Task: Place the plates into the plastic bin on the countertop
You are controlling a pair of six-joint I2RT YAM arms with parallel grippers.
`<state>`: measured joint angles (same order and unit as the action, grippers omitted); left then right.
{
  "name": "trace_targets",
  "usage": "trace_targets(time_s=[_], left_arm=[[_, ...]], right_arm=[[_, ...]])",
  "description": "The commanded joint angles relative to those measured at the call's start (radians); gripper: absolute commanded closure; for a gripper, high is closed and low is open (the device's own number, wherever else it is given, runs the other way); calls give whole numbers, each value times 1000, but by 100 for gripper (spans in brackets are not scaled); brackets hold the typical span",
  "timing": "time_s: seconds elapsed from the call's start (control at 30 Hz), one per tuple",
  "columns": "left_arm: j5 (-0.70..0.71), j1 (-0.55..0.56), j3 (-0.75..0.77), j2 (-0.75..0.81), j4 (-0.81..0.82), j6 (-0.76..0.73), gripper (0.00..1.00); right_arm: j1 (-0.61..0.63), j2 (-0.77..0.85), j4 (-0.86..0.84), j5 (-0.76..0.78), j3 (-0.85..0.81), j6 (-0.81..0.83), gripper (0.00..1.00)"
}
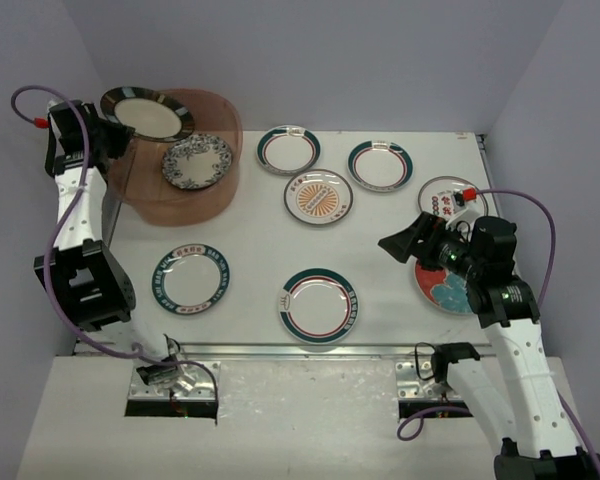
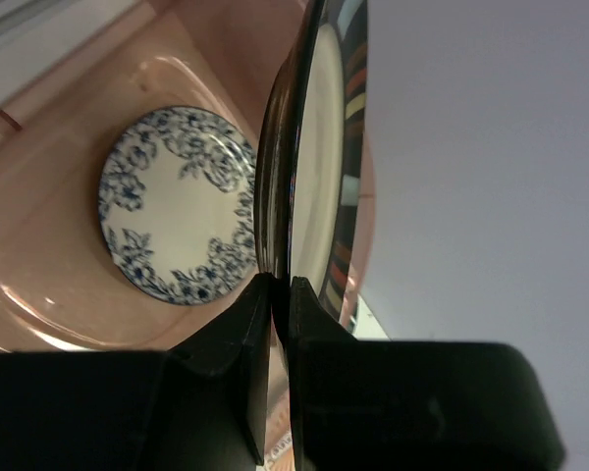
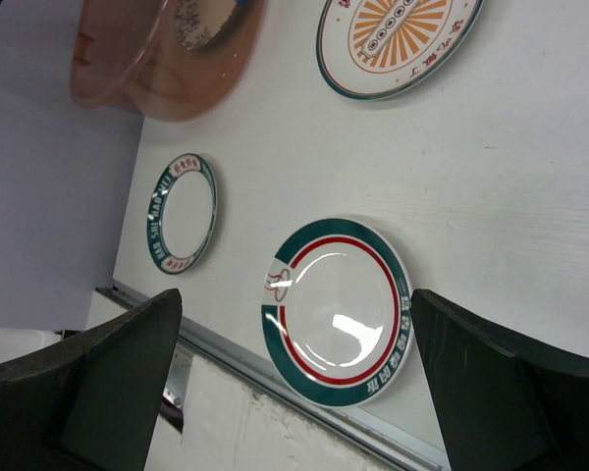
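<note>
My left gripper (image 1: 117, 132) (image 2: 280, 283) is shut on the rim of a black-gold plate (image 1: 146, 113) (image 2: 314, 147) and holds it over the far left corner of the plastic bin (image 1: 212, 125) (image 2: 39, 294). A blue floral plate (image 1: 197, 161) (image 2: 177, 204) lies inside the bin. My right gripper (image 1: 402, 238) (image 3: 293, 299) hangs open and empty above the countertop (image 1: 250, 240), to the right of a green-and-red rimmed plate (image 1: 318, 305) (image 3: 336, 312) near the front rail. An orange sunburst plate (image 1: 318, 196) (image 3: 398, 39) lies mid-table.
More plates lie on the countertop: two green-rimmed ones (image 1: 288, 149) (image 1: 380, 165) at the back, a red-character one (image 1: 442, 195), a teal-red one (image 1: 442, 287) partly under my right arm, and a teal-ringed one (image 1: 192, 277) (image 3: 182, 213) front left. The metal rail (image 1: 300, 350) runs along the front.
</note>
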<state>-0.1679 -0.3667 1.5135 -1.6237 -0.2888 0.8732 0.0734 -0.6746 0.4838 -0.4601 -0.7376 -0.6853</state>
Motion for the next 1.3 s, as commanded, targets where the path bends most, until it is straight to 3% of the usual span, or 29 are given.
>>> trace_targets(time_s=[0.0, 0.17, 0.47, 0.5, 0.53, 0.6, 0.63, 0.7, 0.77, 1.03, 1.13, 1.27], left_arm=[[-150, 31, 188, -163, 33, -14, 100], [-208, 32, 317, -314, 19, -20, 100], [-171, 100, 329, -437, -2, -66, 100], [-160, 103, 320, -438, -3, -67, 95], [-144, 105, 308, -439, -4, -64, 82], [-112, 106, 296, -439, -9, -61, 68], [-81, 107, 293, -437, -19, -62, 52], [-46, 110, 300, -442, -40, -67, 32], [-23, 110, 336, -465, -78, -76, 20], [36, 134, 521, -596, -199, -111, 9], [94, 144, 539, -614, -231, -115, 0], [85, 147, 626, -681, -323, -130, 0]], right_arm=[[-4, 3, -33, -14, -36, 1, 1], [-4, 7, -25, -6, -27, 13, 1], [-4, -13, -31, -8, -19, 17, 1], [-4, -12, -31, -8, -18, 17, 1], [-4, -11, -31, -10, -16, 17, 1], [-4, -12, -31, -13, -15, 18, 1], [-4, -10, -31, -14, -13, 19, 1], [-4, -12, -31, -13, -11, 20, 1], [-4, -15, -35, -14, -6, 21, 1], [-4, -27, -40, -22, 14, 17, 1], [-4, -30, -40, -25, 22, 19, 1], [-4, -38, -35, -34, 27, 23, 1]])
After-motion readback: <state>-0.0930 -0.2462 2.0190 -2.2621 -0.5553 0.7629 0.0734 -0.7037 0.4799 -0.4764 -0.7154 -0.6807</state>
